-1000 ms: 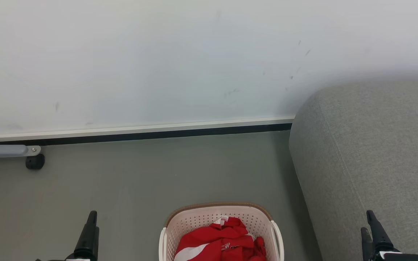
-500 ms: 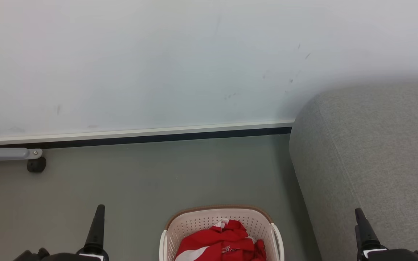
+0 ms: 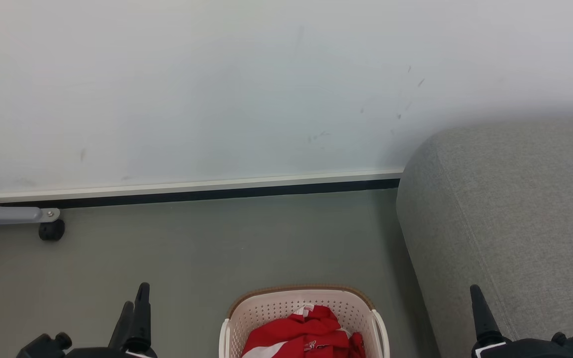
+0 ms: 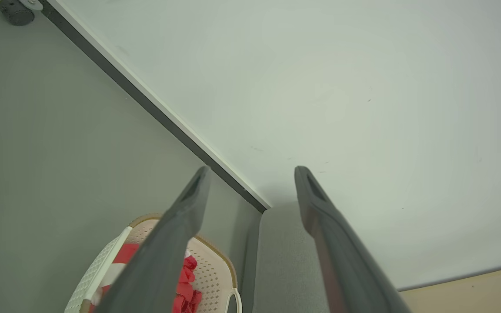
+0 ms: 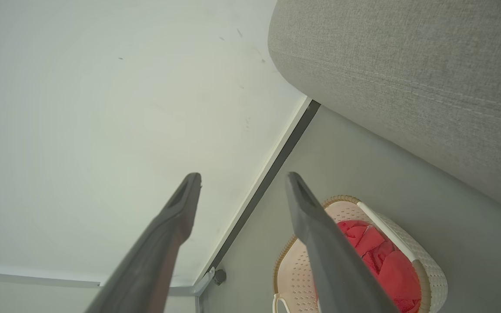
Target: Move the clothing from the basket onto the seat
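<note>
Head view: upright basket [image 3: 266,312], mouth up, holds crumpled clothing [image 3: 306,334].

1 cream-white perforated plastic basket [image 3: 266,311], 1 heap of red white-striped clothing [image 3: 306,330] (pieces unclear), 1 grey fabric seat [image 3: 515,209], 1 black caster wheel [image 3: 51,230], 1 dark-fingered left end effector [image 4: 251,170], 1 right end effector [image 5: 242,174].

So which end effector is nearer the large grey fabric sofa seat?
Right. The right end effector is beside the seat; the left end effector is left of the cream-white perforated plastic basket, over the grey floor.
</note>
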You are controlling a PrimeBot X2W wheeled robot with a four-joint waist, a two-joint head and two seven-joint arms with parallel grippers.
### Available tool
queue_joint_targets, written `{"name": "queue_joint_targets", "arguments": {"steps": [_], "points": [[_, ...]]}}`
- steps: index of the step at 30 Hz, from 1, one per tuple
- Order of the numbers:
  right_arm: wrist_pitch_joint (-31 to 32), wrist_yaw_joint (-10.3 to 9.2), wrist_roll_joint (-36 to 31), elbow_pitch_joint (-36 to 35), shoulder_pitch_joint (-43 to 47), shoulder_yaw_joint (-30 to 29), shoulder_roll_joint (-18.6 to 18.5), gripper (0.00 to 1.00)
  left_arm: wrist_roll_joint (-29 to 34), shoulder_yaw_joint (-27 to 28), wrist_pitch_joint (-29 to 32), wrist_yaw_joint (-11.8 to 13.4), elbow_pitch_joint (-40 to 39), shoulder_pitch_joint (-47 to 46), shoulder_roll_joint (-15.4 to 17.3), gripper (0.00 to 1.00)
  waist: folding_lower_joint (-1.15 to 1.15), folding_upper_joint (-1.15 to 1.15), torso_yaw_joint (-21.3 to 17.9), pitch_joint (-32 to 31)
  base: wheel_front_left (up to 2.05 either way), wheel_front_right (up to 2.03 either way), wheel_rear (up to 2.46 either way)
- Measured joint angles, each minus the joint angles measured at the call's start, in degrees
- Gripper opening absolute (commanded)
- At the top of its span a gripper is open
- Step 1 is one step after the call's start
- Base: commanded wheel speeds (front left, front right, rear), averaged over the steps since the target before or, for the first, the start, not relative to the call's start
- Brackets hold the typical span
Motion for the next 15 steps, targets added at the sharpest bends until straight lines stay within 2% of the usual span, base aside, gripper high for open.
{"name": "queue_joint_targets", "arguments": {"steps": [15], "points": [[-2.7, -1.88, -12.0, -1.3, 0.7, 4.0, -1.2, 1.0, 15.2, -3.3, -2.9, 2.3, -2.2, 1.2, 2.3, 1.0, 0.0, 0.0, 0.0, -0.7, 0.0, 0.0, 0.0]]}}
